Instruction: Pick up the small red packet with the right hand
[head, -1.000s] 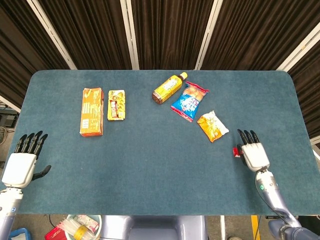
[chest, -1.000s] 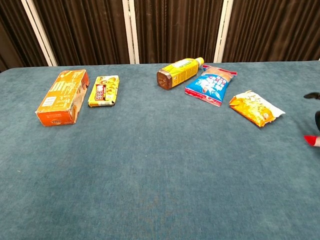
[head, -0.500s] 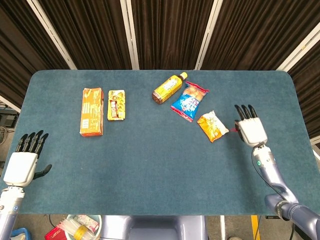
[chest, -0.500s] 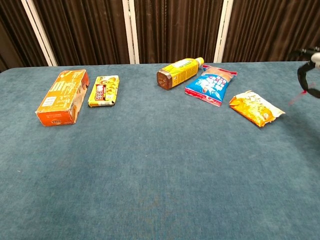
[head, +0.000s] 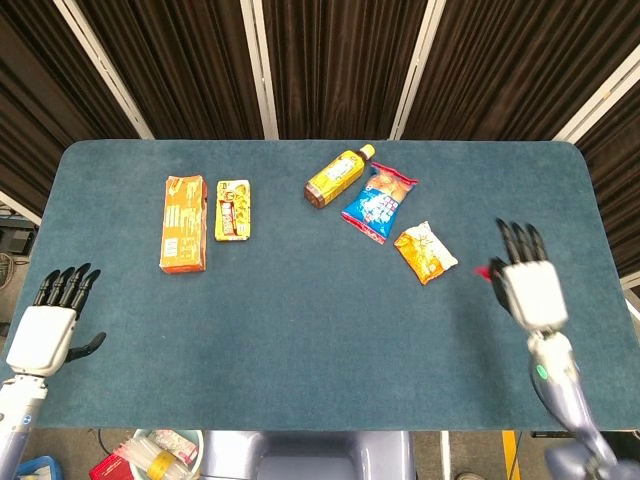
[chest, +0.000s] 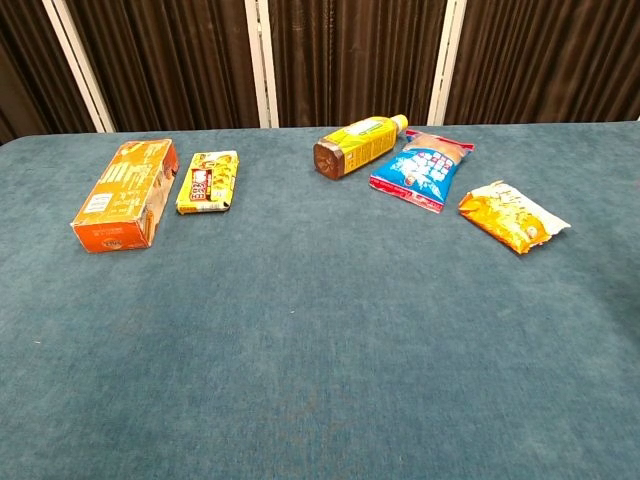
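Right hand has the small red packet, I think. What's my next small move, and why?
Probably hold steady and confirm the grip before lifting further. In the head view only a sliver of the small red packet shows at the thumb side of the right hand, right of the orange snack bag; the chest view shows neither.

Right hand (head: 527, 288) over the table's right side, back of hand toward the head camera, fingers (head: 520, 241) pointing away; a bit of red shows at its thumb side. Left hand (head: 45, 334) at the near left edge, fingers extended, thumb out, nothing in it.
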